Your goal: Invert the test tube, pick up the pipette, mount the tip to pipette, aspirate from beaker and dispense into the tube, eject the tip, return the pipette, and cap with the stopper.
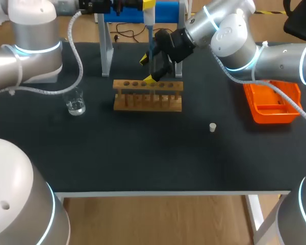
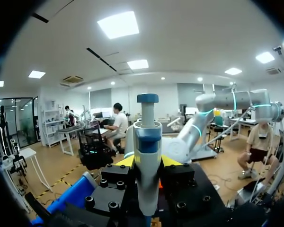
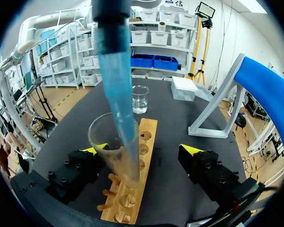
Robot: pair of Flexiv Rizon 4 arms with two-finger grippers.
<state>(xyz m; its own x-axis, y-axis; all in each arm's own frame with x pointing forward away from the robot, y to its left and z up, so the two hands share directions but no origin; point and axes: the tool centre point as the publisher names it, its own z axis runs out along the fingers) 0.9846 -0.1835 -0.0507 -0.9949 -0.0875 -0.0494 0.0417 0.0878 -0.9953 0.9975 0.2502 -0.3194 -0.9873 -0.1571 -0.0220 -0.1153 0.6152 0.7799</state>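
Between right pincer (image 3: 144, 150) jaws, test tube (image 3: 112, 144)

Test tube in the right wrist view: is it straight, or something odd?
The test tube seems to lean in the wooden rack toward one finger of the open right tool; nothing looks spilled.

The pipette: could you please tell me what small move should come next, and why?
Probably dispense now: the blue tip reaches down inside the tube in the rack, and the left gripper is closed on the pipette.
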